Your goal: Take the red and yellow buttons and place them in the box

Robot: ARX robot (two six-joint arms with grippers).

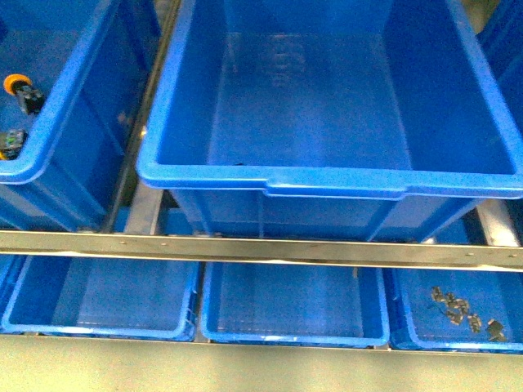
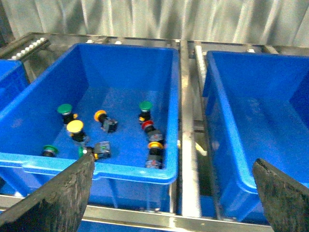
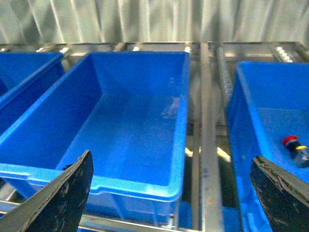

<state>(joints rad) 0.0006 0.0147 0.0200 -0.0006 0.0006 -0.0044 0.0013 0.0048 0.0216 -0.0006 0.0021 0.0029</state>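
Progress nil: box (image 1: 327,175) holds no buttons, and both claws are spread wide with nothing in them.
Box sits centre, floor bare but for a small dark object by the front wall. Left crate (image 2: 29,159) holds the yellow button (image 2: 75,126) and red button (image 2: 147,125), loose among green buttons (image 2: 64,109) and orange buttons (image 2: 100,115). Right crate (image 3: 241,121) holds another red cap (image 3: 289,140). Left gripper (image 2: 174,162) and right gripper (image 3: 171,157) hover near the crate rims. Likely hindrances: rail (image 2: 186,121) between crates, and an orange cap close by the red button. Lower tray (image 1: 458,345) holds clips (image 1: 462,309).
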